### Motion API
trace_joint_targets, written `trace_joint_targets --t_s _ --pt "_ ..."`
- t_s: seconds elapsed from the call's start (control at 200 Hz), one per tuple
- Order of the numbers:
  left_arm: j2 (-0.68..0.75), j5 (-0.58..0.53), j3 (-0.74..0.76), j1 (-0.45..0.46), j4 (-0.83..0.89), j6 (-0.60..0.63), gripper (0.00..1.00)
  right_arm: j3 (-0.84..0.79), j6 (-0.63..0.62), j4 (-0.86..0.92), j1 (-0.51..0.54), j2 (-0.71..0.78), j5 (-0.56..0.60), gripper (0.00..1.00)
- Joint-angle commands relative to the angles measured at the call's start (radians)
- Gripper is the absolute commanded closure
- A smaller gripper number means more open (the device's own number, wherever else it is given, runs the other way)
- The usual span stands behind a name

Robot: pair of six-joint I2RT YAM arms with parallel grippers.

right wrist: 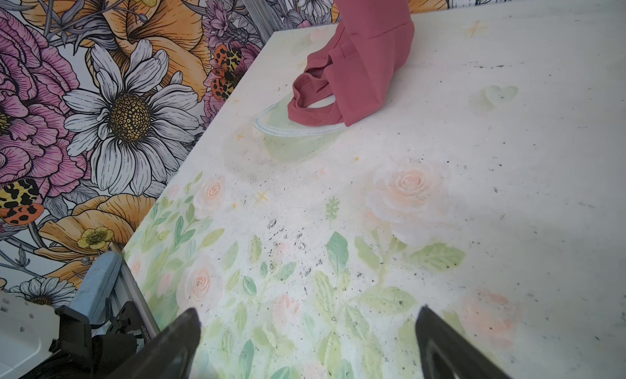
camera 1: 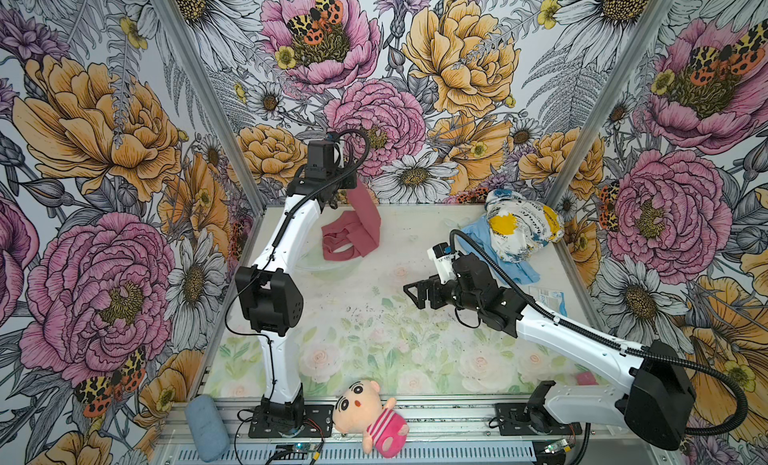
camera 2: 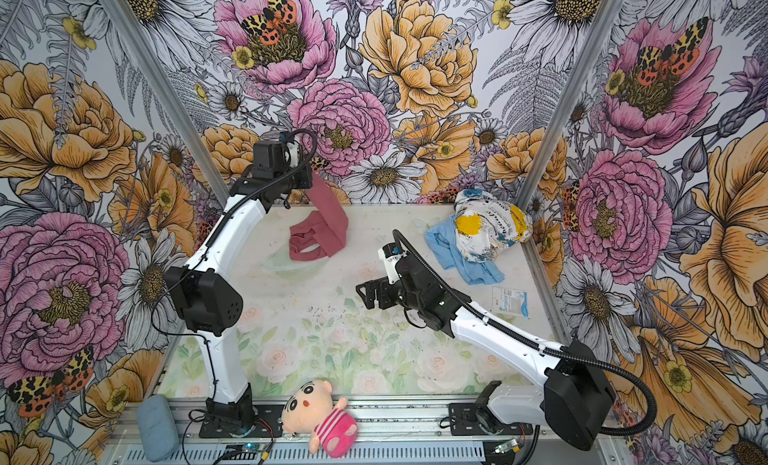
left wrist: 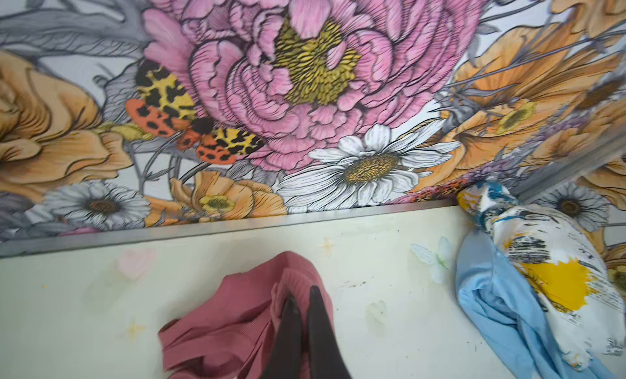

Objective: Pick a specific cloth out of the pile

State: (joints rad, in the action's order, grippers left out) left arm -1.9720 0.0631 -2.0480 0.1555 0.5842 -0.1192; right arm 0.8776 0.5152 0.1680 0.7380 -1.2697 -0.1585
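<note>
Your left claw point(left wrist: 299, 304) is pinched tight on the top edge of the cloth point(camera 1: 353, 230), which hangs limp, its tail dragging on the bench point(camera 1: 415, 317), well clear of the pile point(camera 1: 515, 230). Light, floppy stuff; grip bunched folds. Your right claw point(right wrist: 308, 340) gapes empty.

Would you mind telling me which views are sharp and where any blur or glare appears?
Both top views: evenly lit, sharp, walls bowed toward the edges. Left wrist view: soft throughout, the red cloth smeared, the left gripper fingers dark and blurred. Right wrist view: the table washed pale, the right gripper fingers out of focus.
</note>
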Motion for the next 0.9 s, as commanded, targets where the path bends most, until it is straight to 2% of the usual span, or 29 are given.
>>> trace_joint_targets --t_s 0.0,0.15,0.39,0.485,0.64,0.711,0.896 --pt "0.131 -0.073 0.102 -0.056 -0.048 0.016 1.0 0.011 0.007 -0.015 -0.008 -0.021 -0.007 0.01" --pt "0.243 -0.057 0.276 -0.1 -0.089 0.038 1.0 0.023 0.012 -0.022 -0.006 -0.046 -0.023 0.01" --pt "0.255 -0.113 0.388 -0.112 -0.095 0.024 1.0 0.027 0.016 -0.034 -0.005 -0.055 -0.034 0.01" --pt "0.252 -0.178 0.405 -0.113 -0.093 0.026 1.0 0.027 0.017 -0.033 -0.006 -0.055 -0.033 0.01" --pt "0.268 -0.43 0.436 -0.113 -0.092 0.039 1.0 0.023 0.026 -0.033 -0.006 -0.051 -0.03 0.01" --pt "0.277 -0.495 0.45 -0.118 -0.094 0.047 1.0 0.02 0.029 -0.033 -0.006 -0.051 -0.026 0.01" --pt "0.287 -0.436 0.466 -0.134 -0.129 0.041 1.0 0.017 0.033 -0.032 -0.005 -0.047 -0.036 0.01"
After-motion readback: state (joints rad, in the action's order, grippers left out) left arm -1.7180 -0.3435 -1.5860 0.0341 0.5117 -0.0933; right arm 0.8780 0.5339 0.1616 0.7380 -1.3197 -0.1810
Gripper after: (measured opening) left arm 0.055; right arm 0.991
